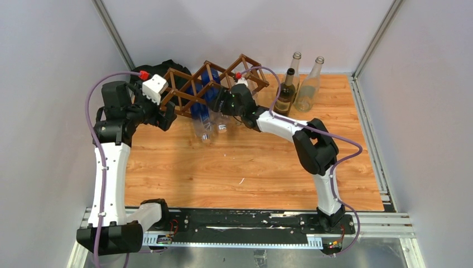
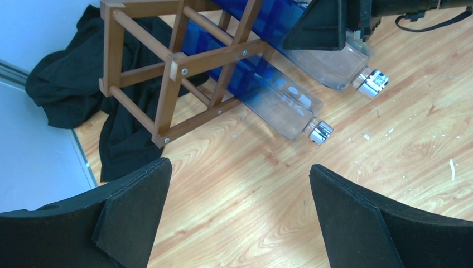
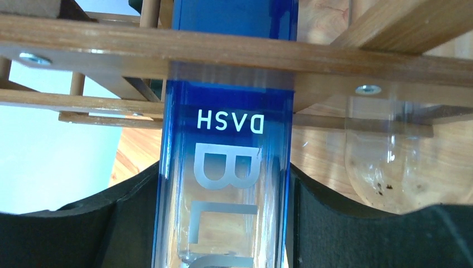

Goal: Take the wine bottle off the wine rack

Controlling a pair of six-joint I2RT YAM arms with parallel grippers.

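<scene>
The table (image 1: 251, 162) is pale orange wood grain, scuffed with small white flecks (image 2: 452, 167), boxed in by plain grey-white walls (image 1: 50, 84) with metal posts (image 1: 114, 33) running up the back corners. A black cloth (image 2: 61, 72) lies bunched against the back left corner, partly under the end of the wine rack (image 2: 215, 56), which stands along the back of the table. At the back right, just beside the rack's right end, stand a dark bottle (image 1: 286, 92) and two clear bottles (image 1: 307, 84).

The wine bottle (image 3: 228, 111), blue fading to clear, lies in a cell of the rack with its capped neck slanting down to the table. The right claw (image 3: 224, 173) is closed on its clear lower body, a pad pressed against each side. A second blue bottle (image 2: 279, 100) lies just beside it in the neighbouring cell, cap on the wood.

The left claw (image 2: 239, 167) hangs wide open and empty over bare table near the rack's left end.

From above, the right wrist covers the grip itself. In the right wrist view the bottle's top end is cut off beyond the rack's sticks, its big lettering runs off the bottom edge, and a rounded clear shape to the right is too blurred to name
</scene>
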